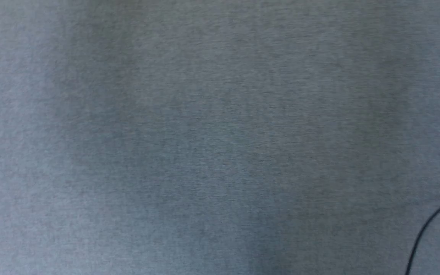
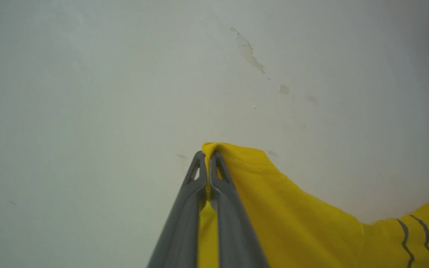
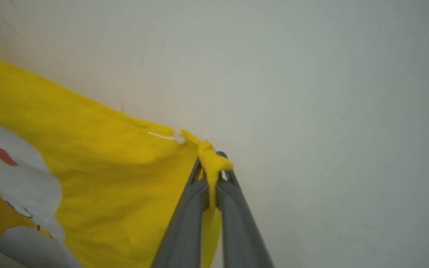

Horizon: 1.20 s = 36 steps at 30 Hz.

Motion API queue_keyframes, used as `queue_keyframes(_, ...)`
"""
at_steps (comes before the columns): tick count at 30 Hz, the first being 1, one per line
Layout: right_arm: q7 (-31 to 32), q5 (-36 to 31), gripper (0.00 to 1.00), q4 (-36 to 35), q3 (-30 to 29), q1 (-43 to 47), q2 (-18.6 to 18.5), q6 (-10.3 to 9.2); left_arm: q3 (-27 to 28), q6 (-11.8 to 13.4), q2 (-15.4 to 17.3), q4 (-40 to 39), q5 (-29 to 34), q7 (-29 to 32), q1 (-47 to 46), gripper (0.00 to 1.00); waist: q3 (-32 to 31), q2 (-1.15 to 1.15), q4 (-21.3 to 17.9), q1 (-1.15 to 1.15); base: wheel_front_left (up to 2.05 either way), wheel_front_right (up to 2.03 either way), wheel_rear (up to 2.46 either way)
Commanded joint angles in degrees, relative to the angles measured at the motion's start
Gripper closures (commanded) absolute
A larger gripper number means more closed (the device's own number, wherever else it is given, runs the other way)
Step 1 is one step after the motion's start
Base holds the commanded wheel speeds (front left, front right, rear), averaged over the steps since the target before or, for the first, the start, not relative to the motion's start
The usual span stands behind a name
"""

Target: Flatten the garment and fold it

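The garment (image 2: 296, 219) is a bright yellow T-shirt. In the left wrist view my left gripper (image 2: 207, 158) is shut on a yellow edge of it, and the cloth stretches off to the right with two wavy dark stripes. In the right wrist view my right gripper (image 3: 212, 160) is shut on a bunched corner of the garment (image 3: 99, 160), which spreads to the left. There the white muzzle with a red dot shows, plus part of a black eye.
Behind the held cloth both wrist views look at a pale off-white surface (image 2: 251, 59) with scuff marks. The head view looks down on plain grey fabric (image 1: 204, 133), with a thin black cable (image 1: 430, 225) at the lower right corner.
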Motion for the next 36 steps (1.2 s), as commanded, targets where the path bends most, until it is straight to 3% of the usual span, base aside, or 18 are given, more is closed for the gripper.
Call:
queue_keyframes(1,-1.3,-0.5,1.0,1.2,1.5,2.8,1.1,-0.05,-0.6,-0.4,-0.5,0.4,0.1,-0.5,3.5,1.0,1.0,0.0,1.6,-0.01,0.0,0.0,0.0)
queue_keyframes(7,-7.4,0.5,1.0,5.1,4.1,13.3,3.6,-0.05,-3.2,-0.1,-1.9,-0.9,-0.7,-1.1,19.8,1.0,-2.2,0.0,3.2,-0.01,0.0,0.0,0.0)
queue_keyframes(12,-11.5,1.7,1.0,5.4,7.6,23.1,4.1,-0.05,-5.5,0.4,-1.2,-3.3,-2.1,-0.7,35.0,1.0,-7.7,0.0,4.2,-0.01,0.0,0.0,0.0)
queue_keyframes(20,-13.7,4.5,1.0,0.7,12.6,40.2,0.6,-0.05,-9.7,1.6,3.9,-12.1,-6.5,10.1,57.5,1.0,-19.4,0.0,5.9,-0.01,0.0,0.0,0.0)
queue_keyframes(26,-9.4,7.8,1.0,-5.4,14.0,53.1,-4.2,-0.05,-13.1,2.4,11.4,-21.8,-10.3,22.9,71.9,1.0,-26.9,0.0,6.7,-0.01,0.0,0.0,0.0)
queue_keyframes(36,4.4,12.7,1.0,-15.6,7.0,74.1,-10.3,-0.05,-15.1,5.7,19.1,-34.9,-18.2,33.3,87.9,1.0,-34.8,0.0,7.7,-0.01,0.0,0.0,0.0)
